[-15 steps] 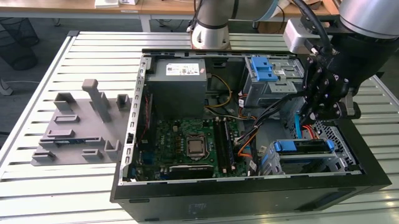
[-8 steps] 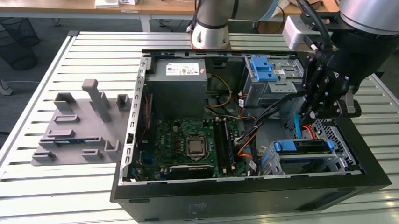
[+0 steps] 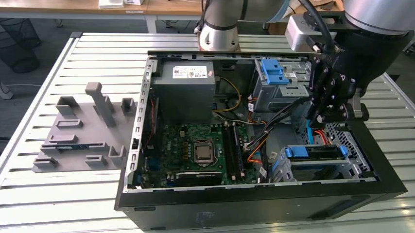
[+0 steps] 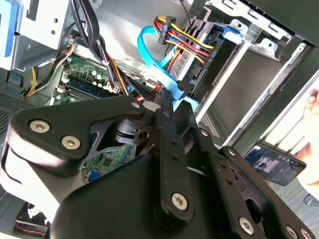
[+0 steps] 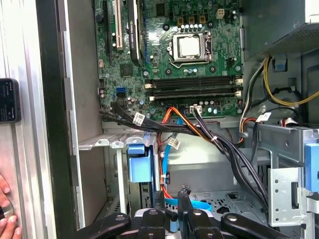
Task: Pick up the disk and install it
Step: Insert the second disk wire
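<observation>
Over on the exterior view's left, a grey moulded fixture (image 3: pixel 81 131) sits alone on the slatted white tabletop (image 3: pixel 39 194). Moving right, we reach the open computer case (image 3: pixel 259 213), lying on its side. The grey power supply box (image 3: pixel 188 92) is at the far end, and the green motherboard (image 3: pixel 194 150) is spread out nearer the camera. Bundles of black, orange and yellow cables cross the middle. Further right is a metal drive cage with a blue latch (image 3: pixel 275 73) on top.

And there's the gripper (image 3: pixel 316 119), hanging inside the case at the exterior view's right, just above the near drive bay. The disk (image 3: pixel 311 153) is seated in that bay cage, apart from the gripper. Its blue frame shows along the edge, and in the first wrist view that blue edge (image 5: pixel 139 167) stands just beside the black fingers (image 5: pixel 185 191).

The fingers are drawn close, with only a narrow gap. In both wrist views a blue flat cable (image 5: pixel 199 204) (image 4: pixel 149 50) runs right at the tips. A person's hand (image 5: pixel 5 211) rests on the tabletop outside the case wall.
</observation>
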Motion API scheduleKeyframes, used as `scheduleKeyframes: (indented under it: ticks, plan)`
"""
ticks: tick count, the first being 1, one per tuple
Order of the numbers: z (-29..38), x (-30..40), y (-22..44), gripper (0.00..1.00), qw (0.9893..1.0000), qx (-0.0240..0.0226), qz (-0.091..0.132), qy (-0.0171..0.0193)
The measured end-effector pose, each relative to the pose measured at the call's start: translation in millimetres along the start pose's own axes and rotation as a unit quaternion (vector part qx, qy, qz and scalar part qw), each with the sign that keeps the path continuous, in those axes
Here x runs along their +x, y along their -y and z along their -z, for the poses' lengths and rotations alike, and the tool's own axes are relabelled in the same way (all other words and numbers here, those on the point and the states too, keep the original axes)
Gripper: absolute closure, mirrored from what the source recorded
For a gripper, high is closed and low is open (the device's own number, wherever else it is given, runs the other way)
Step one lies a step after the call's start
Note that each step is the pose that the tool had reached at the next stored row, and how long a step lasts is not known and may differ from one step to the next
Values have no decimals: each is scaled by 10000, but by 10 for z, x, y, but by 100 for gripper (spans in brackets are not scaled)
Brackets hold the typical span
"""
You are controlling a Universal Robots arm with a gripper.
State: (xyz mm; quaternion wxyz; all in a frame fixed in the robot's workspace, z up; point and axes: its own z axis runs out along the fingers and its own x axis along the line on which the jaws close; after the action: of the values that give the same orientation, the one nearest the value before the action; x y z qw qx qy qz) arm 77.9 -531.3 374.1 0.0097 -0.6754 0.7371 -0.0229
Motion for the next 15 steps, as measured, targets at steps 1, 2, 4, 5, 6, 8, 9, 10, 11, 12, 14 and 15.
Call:
scheduleKeyframes:
  ticks: [1, 2, 4, 5, 6, 8, 9, 10, 11, 12, 14, 15]
  plan:
    - [0, 0, 0, 75, 10000, 1, 0, 0]
    - [0, 0, 0, 75, 10000, 2, 0, 0]
    - [0, 0, 0, 75, 10000, 3, -1, 0]
    - [0, -1, 1, 75, 10000, 3, -1, 0]
    - [-1, -2, 6, 75, 10000, 3, -1, 0]
    - [0, -17, 17, 75, 10000, 3, -1, -1]
    - [0, -31, 16, 75, 10000, 3, -1, -1]
    - [0, -46, 15, 75, 10000, 3, -1, 0]
    - [0, -61, 16, 75, 10000, 3, 0, -4]
    - [0, -70, 20, 75, 10000, 4, 0, -16]
    - [-1, -77, 40, 75, 10000, 6, -1, -39]
    - [0, -78, 45, 75, 10000, 7, -2, -45]
